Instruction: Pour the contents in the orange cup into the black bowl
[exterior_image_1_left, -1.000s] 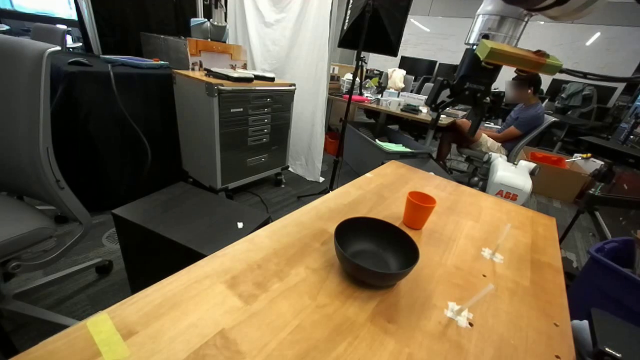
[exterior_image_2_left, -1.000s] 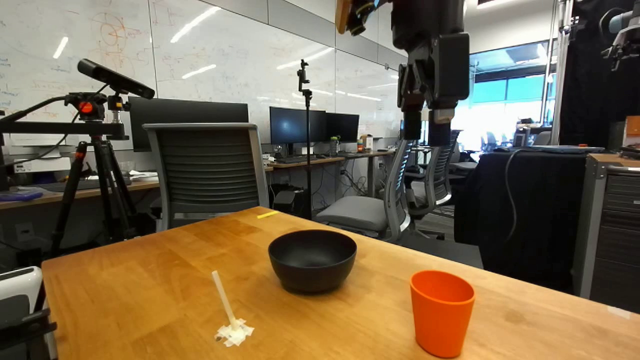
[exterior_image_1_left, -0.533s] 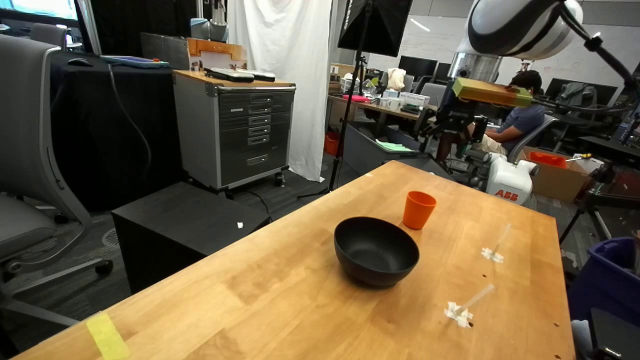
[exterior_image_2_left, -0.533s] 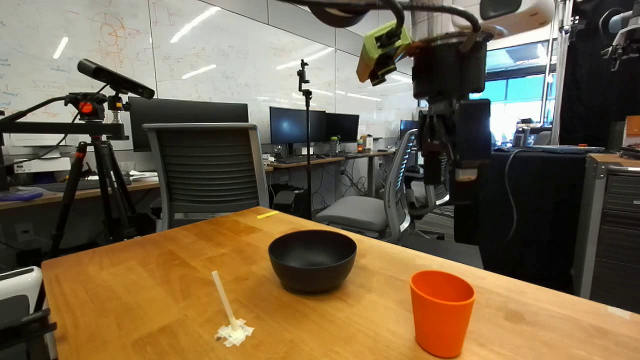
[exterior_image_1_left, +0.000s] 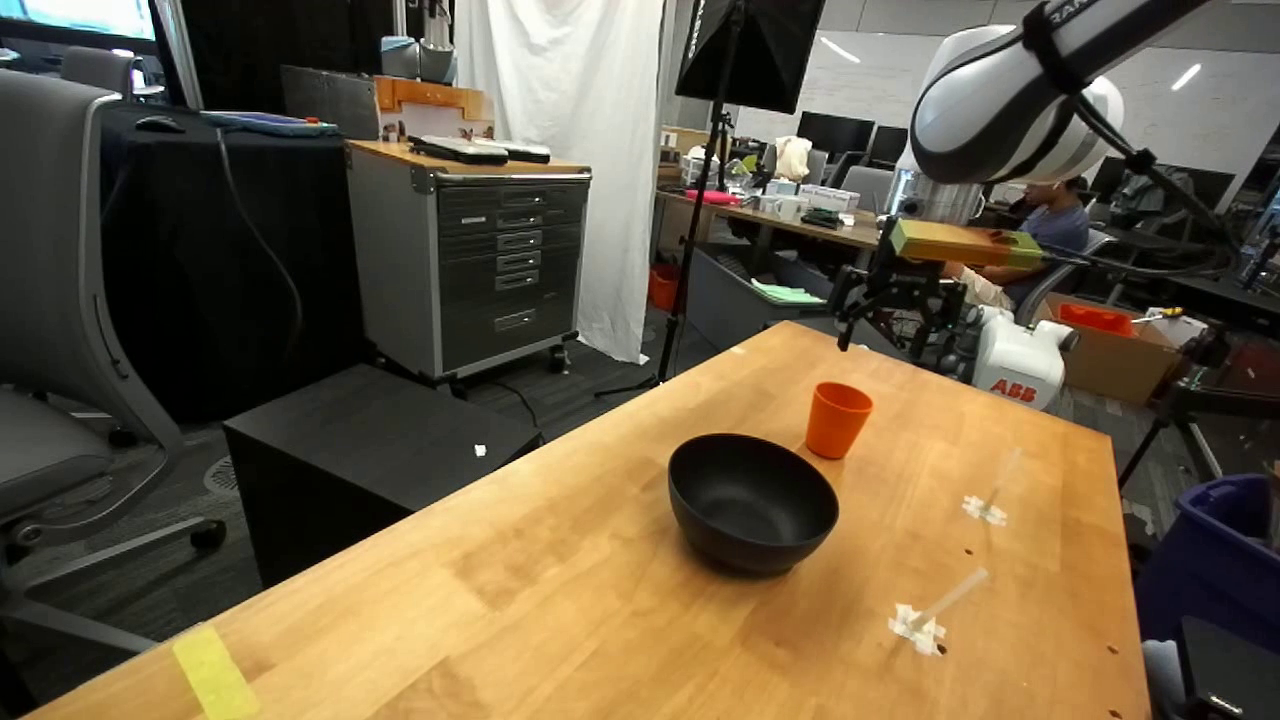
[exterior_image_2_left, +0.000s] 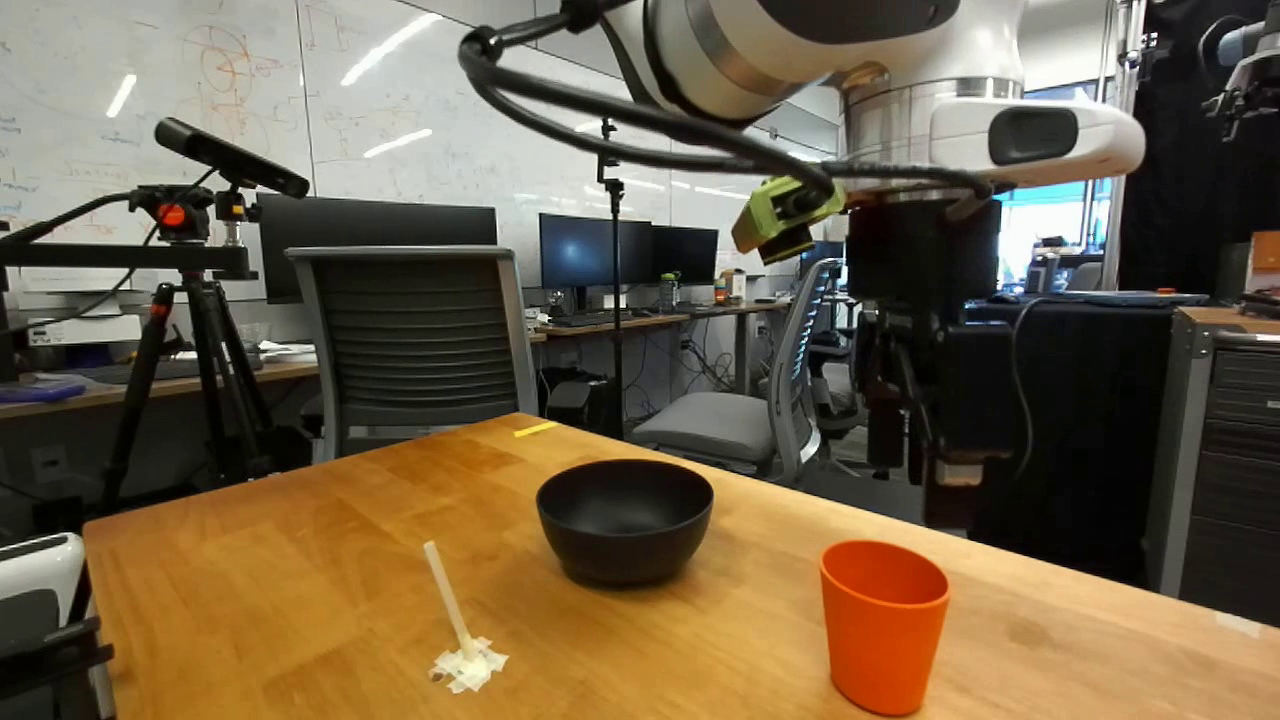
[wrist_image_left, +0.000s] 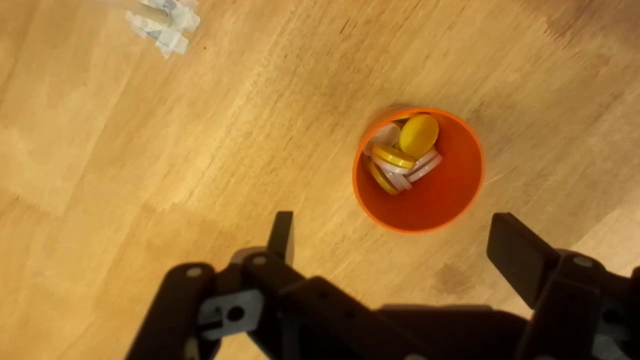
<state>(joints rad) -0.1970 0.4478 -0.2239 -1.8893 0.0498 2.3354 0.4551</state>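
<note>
The orange cup (exterior_image_1_left: 838, 425) stands upright on the table beside the black bowl (exterior_image_1_left: 750, 500); both also appear in the other exterior picture, cup (exterior_image_2_left: 885, 640) nearer the camera than bowl (exterior_image_2_left: 625, 545). Looking down in the wrist view, I see the contents (wrist_image_left: 419, 136), several flat yellow and whitish pieces, heaped at one side inside the cup (wrist_image_left: 452, 185). My gripper (wrist_image_left: 400, 242) is open, its fingers wide apart with nothing between them. The cup's rim lies just ahead of the fingertips in that view, untouched. In an exterior view the gripper (exterior_image_1_left: 882, 338) hangs above the table's far end. The bowl is outside the wrist view.
Thin pale sticks rise from white tape patches (exterior_image_1_left: 985, 510) on the wooden table (exterior_image_1_left: 560, 600); a tape patch (wrist_image_left: 167, 25) shows in the wrist view's corner. Yellow tape (exterior_image_1_left: 215, 670) marks a table corner. A black box (exterior_image_1_left: 380, 430) stands beside the long edge.
My arm has come down a good way with the gripper, which stays open throughout. Cup and bowl have kept their places.
</note>
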